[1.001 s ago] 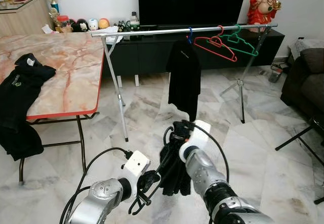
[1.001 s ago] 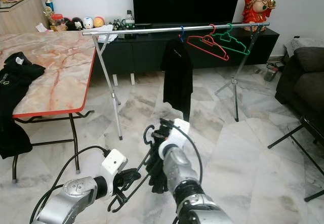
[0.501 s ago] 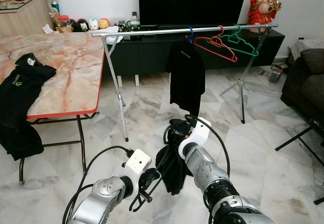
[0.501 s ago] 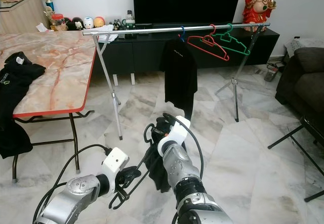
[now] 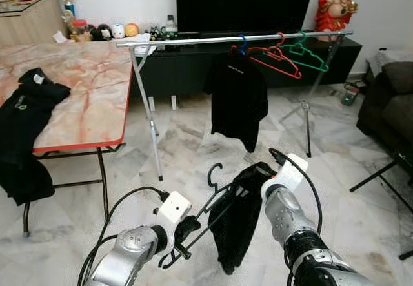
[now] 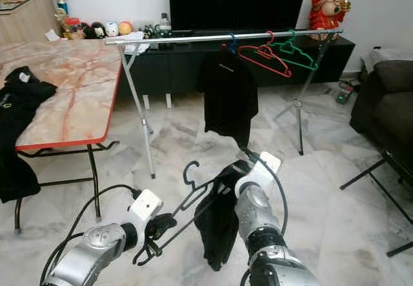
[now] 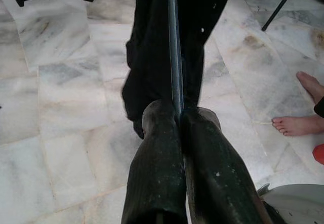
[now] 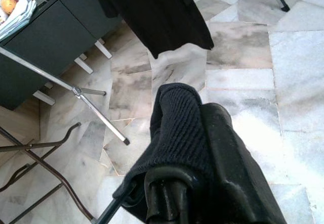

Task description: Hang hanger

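Observation:
A black hanger (image 5: 216, 199) with a black garment (image 5: 235, 224) draped on it hangs low between my two arms, hook (image 5: 213, 170) pointing up. My left gripper (image 5: 182, 229) is shut on the hanger's thin bar (image 7: 172, 57) at its lower end. Shut as well, my right gripper (image 5: 258, 173) holds the garment-covered upper end (image 8: 177, 128). Farther ahead stands the silver clothes rail (image 5: 193, 40). It carries a hung black shirt (image 5: 239, 102), a red hanger (image 5: 274, 60) and a green hanger (image 5: 308, 55).
A marble-top table (image 5: 84, 86) with black clothes (image 5: 26, 115) stands at the left. A dark TV console (image 5: 187, 70) runs behind the rail, and a sofa (image 5: 387, 99) is at the right. A person's bare foot (image 7: 298, 125) rests on the floor near me.
My right gripper has swung right, pulling the garment out along the hanger. The hook now stands clear and upright. My left gripper has stayed low.

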{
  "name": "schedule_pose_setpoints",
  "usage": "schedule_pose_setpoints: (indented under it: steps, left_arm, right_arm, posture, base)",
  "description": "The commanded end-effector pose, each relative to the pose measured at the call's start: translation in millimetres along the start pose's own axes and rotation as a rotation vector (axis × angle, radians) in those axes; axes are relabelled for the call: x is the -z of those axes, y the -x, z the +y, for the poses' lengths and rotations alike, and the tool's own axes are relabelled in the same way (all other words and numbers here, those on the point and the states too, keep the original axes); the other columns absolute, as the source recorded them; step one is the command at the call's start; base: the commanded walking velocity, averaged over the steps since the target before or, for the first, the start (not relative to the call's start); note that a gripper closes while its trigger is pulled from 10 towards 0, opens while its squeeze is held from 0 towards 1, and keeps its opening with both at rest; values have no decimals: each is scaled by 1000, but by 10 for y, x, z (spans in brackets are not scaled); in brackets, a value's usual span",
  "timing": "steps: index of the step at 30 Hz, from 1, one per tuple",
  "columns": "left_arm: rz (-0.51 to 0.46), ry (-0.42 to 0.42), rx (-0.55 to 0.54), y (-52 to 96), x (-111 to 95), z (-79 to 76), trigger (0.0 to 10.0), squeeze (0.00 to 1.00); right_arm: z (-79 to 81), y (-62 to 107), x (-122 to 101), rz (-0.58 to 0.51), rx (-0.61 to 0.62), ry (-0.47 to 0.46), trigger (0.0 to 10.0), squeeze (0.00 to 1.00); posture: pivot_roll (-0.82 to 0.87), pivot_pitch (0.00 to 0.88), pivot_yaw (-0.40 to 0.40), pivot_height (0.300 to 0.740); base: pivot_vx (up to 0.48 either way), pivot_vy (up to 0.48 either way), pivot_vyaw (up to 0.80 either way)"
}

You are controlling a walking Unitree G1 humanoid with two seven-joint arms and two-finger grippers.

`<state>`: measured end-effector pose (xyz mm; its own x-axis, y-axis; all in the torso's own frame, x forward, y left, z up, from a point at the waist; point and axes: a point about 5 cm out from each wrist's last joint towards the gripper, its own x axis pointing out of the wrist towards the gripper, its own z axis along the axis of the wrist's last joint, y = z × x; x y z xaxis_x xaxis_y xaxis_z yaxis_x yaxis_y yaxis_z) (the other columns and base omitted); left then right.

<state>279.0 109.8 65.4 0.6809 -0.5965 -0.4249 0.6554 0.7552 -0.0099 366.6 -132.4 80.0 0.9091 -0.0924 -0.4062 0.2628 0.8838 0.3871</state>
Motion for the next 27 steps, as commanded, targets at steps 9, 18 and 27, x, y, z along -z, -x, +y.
schedule_pose_setpoints:
  steps: [9,18,27]
  left_arm:
    - [-71,-25,-41,54,-153,74,10000,0]
    - [-78,-28,-72,100,-146,131,10000,0]
    - [-107,-11,-13,29,-185,1,10000,0]
  right_arm:
    - [7,21,59,-25,69,-23,10000,0]
    - [-120,-5,-107,-82,127,-18,10000,0]
    - [332,56,173,52,-111,-38,10000,0]
  posture:
    - [151,0,-31,740]
    - [147,0,-31,740]
    - [139,0,-28,740]
  base:
    - [0,0,0]
    - [0,0,0]
    - [0,0,0]
